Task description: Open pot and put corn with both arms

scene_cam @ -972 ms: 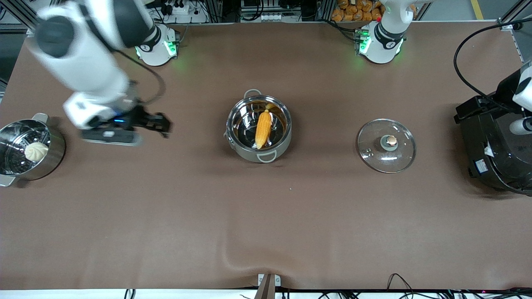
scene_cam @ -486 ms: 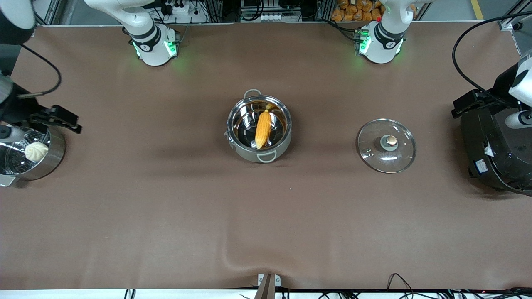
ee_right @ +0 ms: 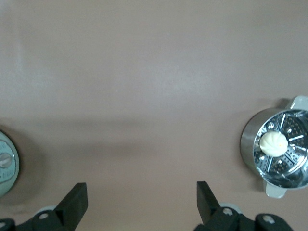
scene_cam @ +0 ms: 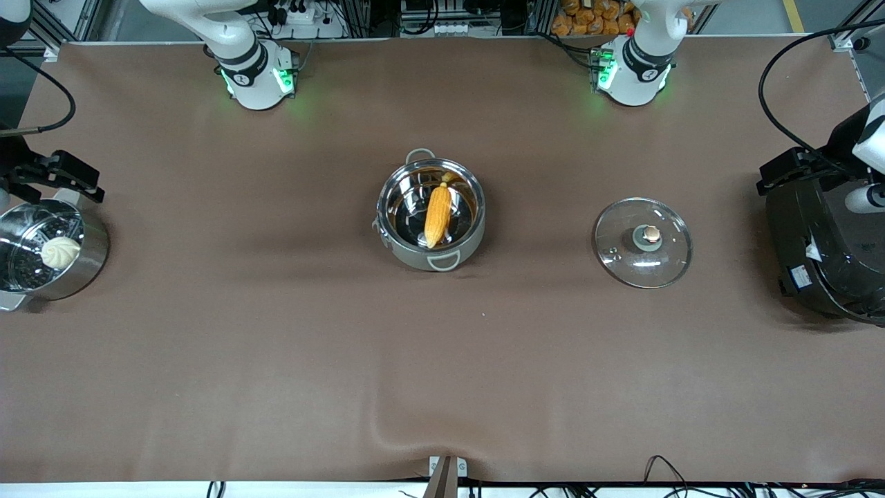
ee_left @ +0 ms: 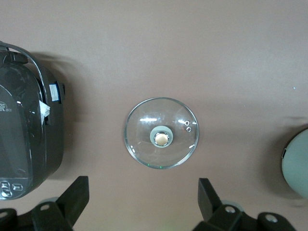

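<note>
Round grey-green pot [scene_cam: 430,214] mid-table, lidless, mouth unobstructed from above, yellow-orange corn cob [scene_cam: 438,214] filling its middle. Clear glass lid [scene_cam: 643,242] flat toward left arm's end, well apart. Steel steamer pot [scene_cam: 48,249] and black rice cooker [scene_cam: 823,242] blocking table ends.

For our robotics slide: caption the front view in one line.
Corn lies in the open pot, glass lid beside it, both arms withdrawn.

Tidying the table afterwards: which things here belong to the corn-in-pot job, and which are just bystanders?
Job: round grey-green pot; yellow-orange corn cob inside it; clear glass lid on the table.
Bystanders: steel steamer pot with white bun; black rice cooker.
</note>
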{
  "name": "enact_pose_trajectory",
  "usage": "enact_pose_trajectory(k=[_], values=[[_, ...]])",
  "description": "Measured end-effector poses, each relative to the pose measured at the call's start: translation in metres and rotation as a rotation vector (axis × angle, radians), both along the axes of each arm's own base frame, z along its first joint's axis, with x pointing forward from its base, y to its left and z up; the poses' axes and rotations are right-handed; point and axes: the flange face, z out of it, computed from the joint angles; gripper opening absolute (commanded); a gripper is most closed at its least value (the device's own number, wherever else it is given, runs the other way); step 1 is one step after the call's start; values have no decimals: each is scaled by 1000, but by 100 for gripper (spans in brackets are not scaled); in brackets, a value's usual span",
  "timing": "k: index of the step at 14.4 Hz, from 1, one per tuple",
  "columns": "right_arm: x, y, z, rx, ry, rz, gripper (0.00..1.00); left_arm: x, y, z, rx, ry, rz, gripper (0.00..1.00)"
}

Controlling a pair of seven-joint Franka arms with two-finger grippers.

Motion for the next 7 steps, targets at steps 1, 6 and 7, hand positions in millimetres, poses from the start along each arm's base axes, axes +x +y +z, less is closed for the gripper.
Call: enact_pose_trajectory(k=[1,6,7], values=[[-2,0,-1,0,17,0,100,0,-1,0,0,1,-2,100],[-14,0,7,6,47,0,100,-2,-3,-1,0,15,-7,100],[-17,0,8,7,58,-1,100,-2,-3,-1,0,15,-7,100]])
